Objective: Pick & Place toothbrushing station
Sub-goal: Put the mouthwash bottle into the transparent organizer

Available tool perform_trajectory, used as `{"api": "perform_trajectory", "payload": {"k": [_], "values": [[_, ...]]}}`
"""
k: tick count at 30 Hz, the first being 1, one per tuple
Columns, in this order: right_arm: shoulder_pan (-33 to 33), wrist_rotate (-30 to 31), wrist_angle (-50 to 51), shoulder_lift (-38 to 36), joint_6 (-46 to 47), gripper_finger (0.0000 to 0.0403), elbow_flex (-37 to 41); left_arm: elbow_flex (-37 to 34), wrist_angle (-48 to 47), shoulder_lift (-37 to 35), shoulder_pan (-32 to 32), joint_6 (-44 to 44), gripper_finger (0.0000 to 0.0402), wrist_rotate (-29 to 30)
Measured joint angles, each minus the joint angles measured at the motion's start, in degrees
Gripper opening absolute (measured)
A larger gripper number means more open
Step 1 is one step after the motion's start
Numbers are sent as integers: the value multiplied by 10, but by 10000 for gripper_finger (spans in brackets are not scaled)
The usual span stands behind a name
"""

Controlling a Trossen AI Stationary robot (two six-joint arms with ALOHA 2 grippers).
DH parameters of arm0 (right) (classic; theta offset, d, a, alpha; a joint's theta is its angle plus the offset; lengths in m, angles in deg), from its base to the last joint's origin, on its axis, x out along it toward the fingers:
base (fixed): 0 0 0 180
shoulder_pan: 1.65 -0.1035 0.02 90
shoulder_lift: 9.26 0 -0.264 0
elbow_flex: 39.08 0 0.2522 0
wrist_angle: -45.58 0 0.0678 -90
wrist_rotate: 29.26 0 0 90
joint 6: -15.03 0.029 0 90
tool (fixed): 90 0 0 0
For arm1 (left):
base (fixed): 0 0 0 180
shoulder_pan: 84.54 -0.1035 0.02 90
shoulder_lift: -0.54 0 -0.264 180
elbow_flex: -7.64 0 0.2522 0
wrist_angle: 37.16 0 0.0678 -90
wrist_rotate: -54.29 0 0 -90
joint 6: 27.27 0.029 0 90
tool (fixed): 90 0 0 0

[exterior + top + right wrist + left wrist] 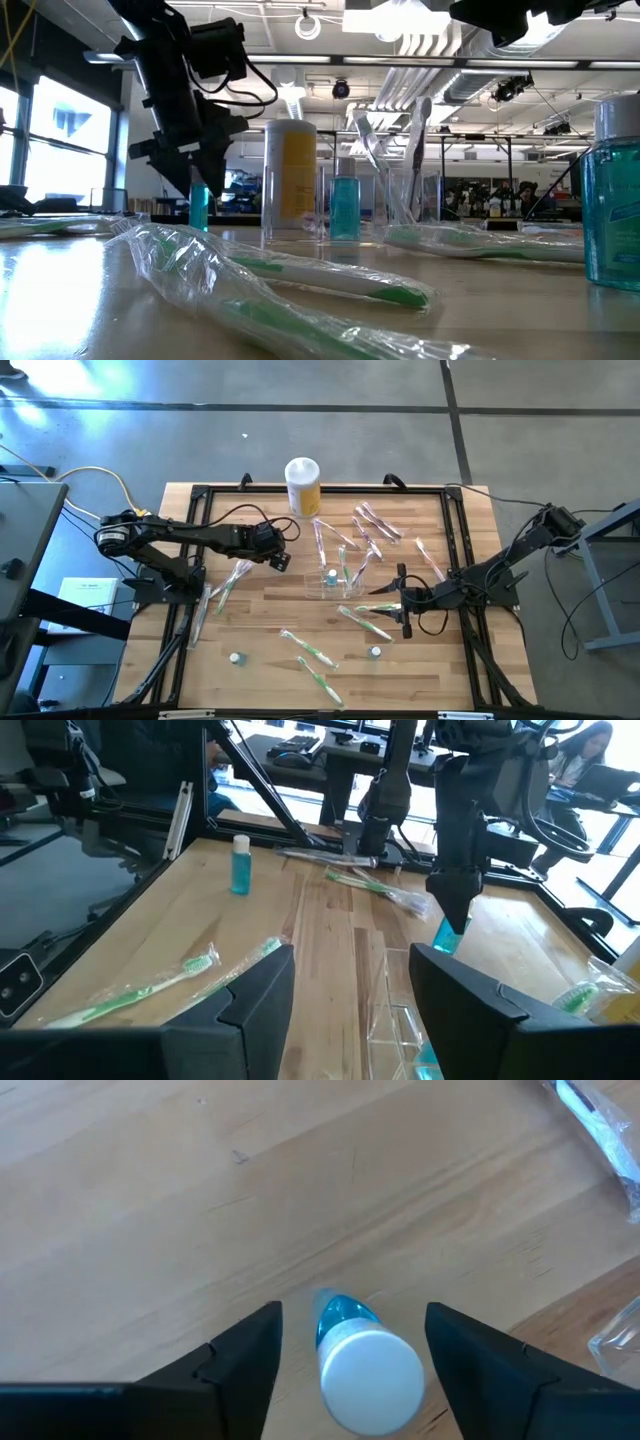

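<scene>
Hovering over a small blue bottle (365, 1355) with a white cap, the left gripper (281, 558) has its jaws apart, one on each side of the cap, not yet clamped. The clear holder (335, 584) stands near the middle of the surface (260, 630), between the two arms; it already carries some brushes and one blue bottle. Several wrapped toothbrushes (308, 648) and bottles lie loose around it, so I judge much work is left. The right gripper (402, 603) waits just right of the holder, jaws apart and empty. The holder looks nearly colourless, low and thin-walled.
</scene>
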Motion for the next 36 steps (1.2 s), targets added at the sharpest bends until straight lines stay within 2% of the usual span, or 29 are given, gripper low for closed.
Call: {"api": "perform_trajectory", "payload": {"k": [14, 19, 23, 26, 36], "values": [[0, 0, -4, 0, -2, 192, 0, 0, -3, -1, 0, 15, 88, -2], [0, 0, -4, 0, -4, 192, 0, 3, -12, -1, 0, 36, 87, -18], [0, 0, -4, 0, -3, 192, 0, 23, -36, -1, 0, 45, 86, -55], [0, 0, -4, 0, -2, 192, 0, 51, -70, -1, 10, 48, 86, -71], [0, 0, 11, 0, -2, 192, 0, 202, -227, -1, 99, 38, 86, -42]]}}
